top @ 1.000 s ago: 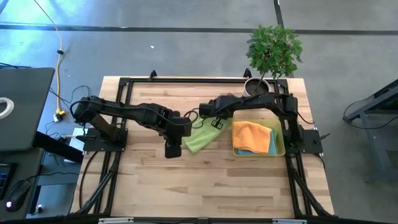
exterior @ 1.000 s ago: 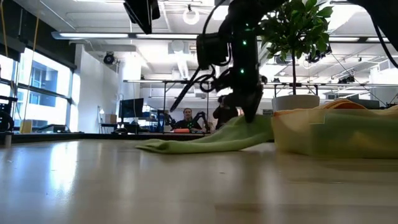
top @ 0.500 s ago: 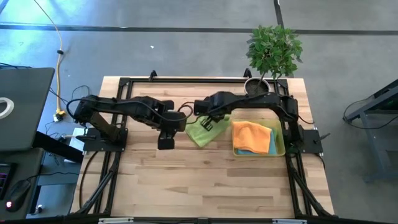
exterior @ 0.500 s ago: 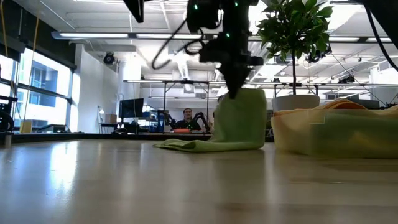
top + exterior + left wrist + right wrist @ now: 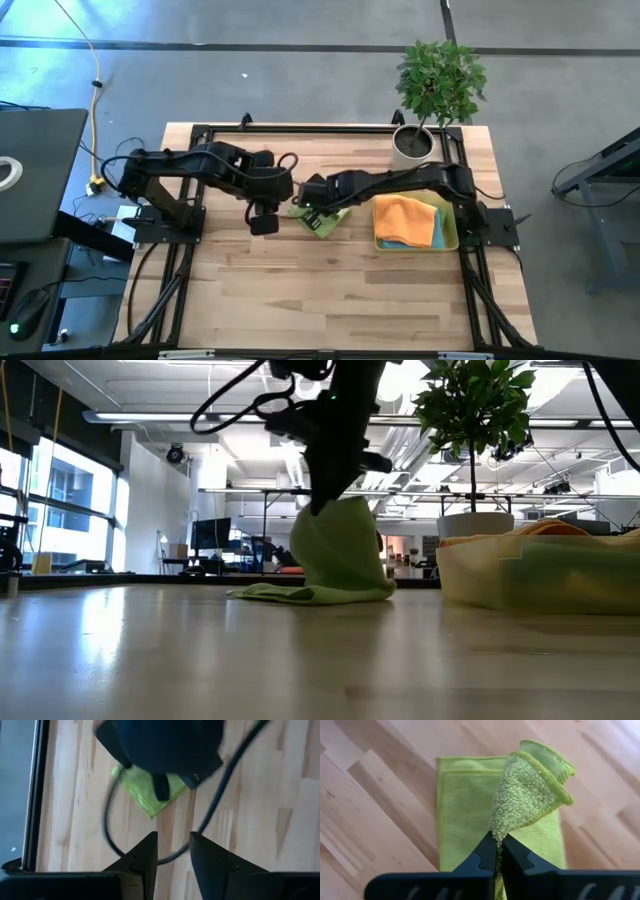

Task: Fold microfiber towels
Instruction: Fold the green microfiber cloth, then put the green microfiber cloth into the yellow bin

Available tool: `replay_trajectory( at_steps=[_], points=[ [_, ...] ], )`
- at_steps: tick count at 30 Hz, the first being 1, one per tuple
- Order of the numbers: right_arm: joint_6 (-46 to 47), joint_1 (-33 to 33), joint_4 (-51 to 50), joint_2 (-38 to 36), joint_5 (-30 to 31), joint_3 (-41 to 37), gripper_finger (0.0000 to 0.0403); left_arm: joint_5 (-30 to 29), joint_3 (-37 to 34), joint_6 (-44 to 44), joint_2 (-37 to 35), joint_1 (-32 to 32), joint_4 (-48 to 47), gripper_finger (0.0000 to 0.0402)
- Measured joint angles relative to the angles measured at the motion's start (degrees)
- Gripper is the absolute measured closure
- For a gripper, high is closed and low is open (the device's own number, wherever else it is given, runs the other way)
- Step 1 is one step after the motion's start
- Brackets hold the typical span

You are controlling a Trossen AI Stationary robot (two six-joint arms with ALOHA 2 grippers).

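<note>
The table (image 5: 330, 290) is a pale butcher-block top of joined wooden strips, standing on a smooth grey floor (image 5: 300, 80) crossed by a dark seam beyond its far edge. A potted plant (image 5: 438, 85) in a white pot stands at the table's far right corner. To the table's left lies a dark desk surface (image 5: 30, 170), with a yellow cable (image 5: 95, 110) running across the floor beside it. Seen level across the table, the room behind is a large open workshop: bright windows (image 5: 55, 510) on the left, white ceiling ducts and strip lights (image 5: 150, 418) overhead, and distant desks with monitors (image 5: 215, 540).
</note>
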Motion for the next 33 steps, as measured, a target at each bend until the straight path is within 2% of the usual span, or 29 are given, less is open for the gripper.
replay_trajectory(
  at_steps=[6, 20, 24, 28, 33],
  points=[
    [-0.2, 2.1, 4.0, 3.9, -2.6, 0.0, 0.0392, 0.1, 1.5, -3.1, 0.0, -1.2, 0.0, 0.0300],
    [-5.1, 3.2, 15.9, 7.8, -2.9, 0.0, 0.0298, -0.6, 1.5, -10.2, 0.0, -4.5, 0.1, 0.0300],
    [-6.7, 2.4, 14.6, 7.2, -4.0, 0.0, 0.0276, -1.1, 1.5, -12.2, 0.0, -6.1, 0.1, 0.0300],
    [-9.8, 1.3, 8.3, 5.7, -5.4, 0.0, 0.0270, -1.0, 1.5, -13.6, 0.0, -8.3, 0.1, 0.0300],
    [-13.9, -1.9, -0.2, 3.8, -6.9, 0.0, 0.0269, 2.8, 1.5, -13.0, 0.0, -11.2, 0.1, 0.0300]
  ],
)
